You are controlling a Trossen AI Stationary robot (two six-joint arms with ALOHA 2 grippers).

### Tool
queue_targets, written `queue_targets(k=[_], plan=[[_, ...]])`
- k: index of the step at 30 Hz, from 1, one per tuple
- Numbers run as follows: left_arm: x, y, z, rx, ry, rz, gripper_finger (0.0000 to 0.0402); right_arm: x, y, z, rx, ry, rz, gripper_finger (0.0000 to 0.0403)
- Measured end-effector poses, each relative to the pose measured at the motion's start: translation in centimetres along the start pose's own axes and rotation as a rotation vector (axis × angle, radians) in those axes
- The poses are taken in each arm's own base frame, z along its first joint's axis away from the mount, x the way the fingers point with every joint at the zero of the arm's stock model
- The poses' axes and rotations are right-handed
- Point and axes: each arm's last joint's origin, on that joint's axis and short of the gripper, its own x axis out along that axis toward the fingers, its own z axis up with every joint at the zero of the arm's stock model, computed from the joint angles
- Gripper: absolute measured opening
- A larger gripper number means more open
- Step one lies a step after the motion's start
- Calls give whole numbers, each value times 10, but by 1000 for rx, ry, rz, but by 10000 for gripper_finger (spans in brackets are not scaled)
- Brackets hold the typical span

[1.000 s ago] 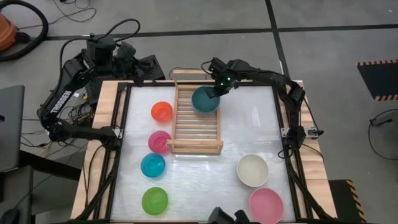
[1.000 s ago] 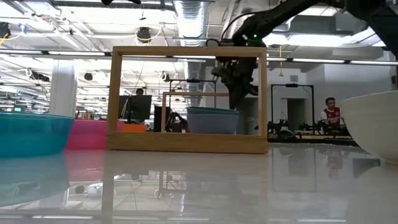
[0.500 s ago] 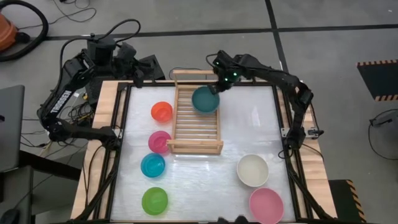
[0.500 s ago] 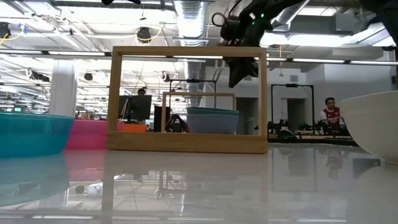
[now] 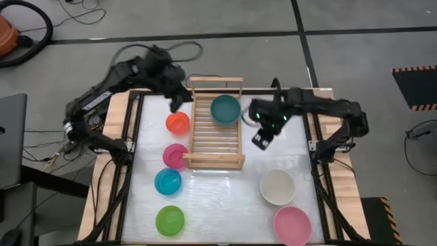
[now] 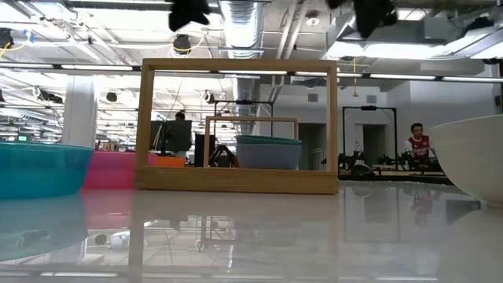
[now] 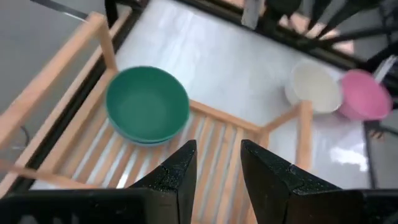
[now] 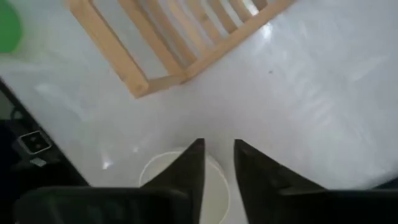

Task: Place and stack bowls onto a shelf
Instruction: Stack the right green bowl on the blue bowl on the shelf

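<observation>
Grey concrete floor (image 5: pixel 225 17) crossed by dark seams, an orange vacuum (image 5: pixel 8 34) at the corner; beyond, an open hall with bright ceiling strip lights (image 6: pixel 102 8), a white pillar (image 6: pixel 78 110), and a seated person (image 6: pixel 416 145)

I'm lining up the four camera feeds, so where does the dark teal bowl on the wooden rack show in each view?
High view: dark teal bowl at the far end of the wooden rack.
Low view: behind the rack's near end frame, right of centre.
Left wrist view: on the slats near a corner post.
Right wrist view: not in it; only one end of the rack shows.
Shared landmark: the wooden rack.
</observation>
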Motion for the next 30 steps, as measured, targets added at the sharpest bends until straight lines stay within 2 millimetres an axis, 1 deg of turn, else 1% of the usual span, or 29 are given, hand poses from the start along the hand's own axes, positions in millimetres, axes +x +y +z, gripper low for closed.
queue_targets(k=[4,8,12,15,17,22,27,30], plan=[[39,8,7,47,36,32,110,2,18,-24,40,-18,-54,158],[73,23,8,73,80,10,100,6,33,-44,95,-23,-104,180],[105,42,3,101,153,3,65,13,46,-62,94,-33,-134,181],[126,58,0,115,182,8,21,20,51,-72,105,-27,-164,177],[136,68,-2,107,186,13,7,26,53,-77,131,-22,-184,173],[161,90,-7,83,201,44,1,38,52,-81,183,-11,-215,169],[186,105,-15,66,235,100,0,40,53,-81,195,-16,-210,168],[197,110,-18,68,246,148,0,40,53,-81,196,-18,-204,168]])
